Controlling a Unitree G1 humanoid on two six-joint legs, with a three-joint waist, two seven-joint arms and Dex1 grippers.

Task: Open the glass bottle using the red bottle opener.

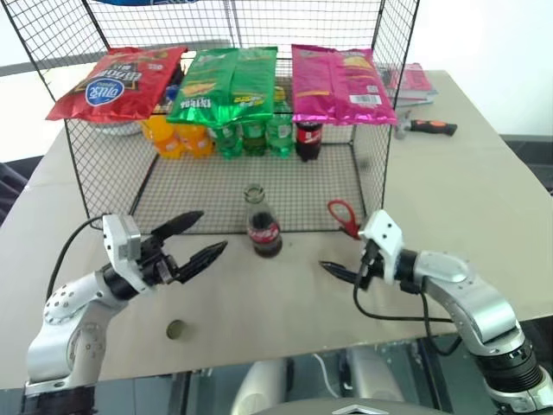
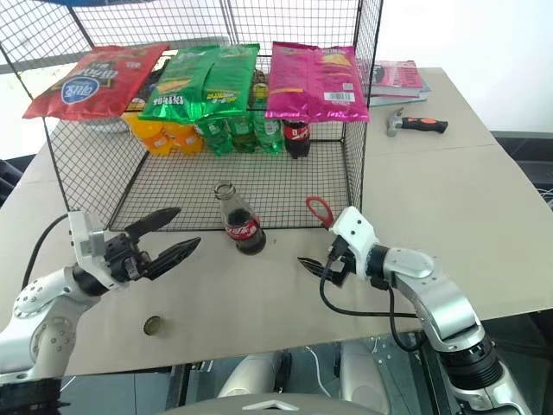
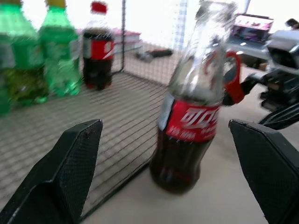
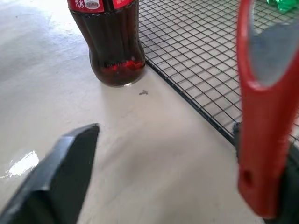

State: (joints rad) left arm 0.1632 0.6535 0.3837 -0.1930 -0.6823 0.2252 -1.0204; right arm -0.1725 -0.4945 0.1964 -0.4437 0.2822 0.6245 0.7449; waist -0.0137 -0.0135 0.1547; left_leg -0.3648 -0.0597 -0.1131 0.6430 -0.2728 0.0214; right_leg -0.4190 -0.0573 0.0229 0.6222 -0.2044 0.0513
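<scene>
Dark cola glass bottle (image 1: 263,228) with red label; red bottle opener (image 1: 343,216).

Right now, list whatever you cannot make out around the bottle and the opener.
- Right wrist view: the glass bottle is cut off through its label by the picture's edge, and so is the ring of the red bottle opener.
- Same view: the opener hides one finger of the right end effector, so contact is unclear.
- Left wrist view: the bottle's mouth is blurred.
- Head views: the small round thing is too small to identify.
</scene>
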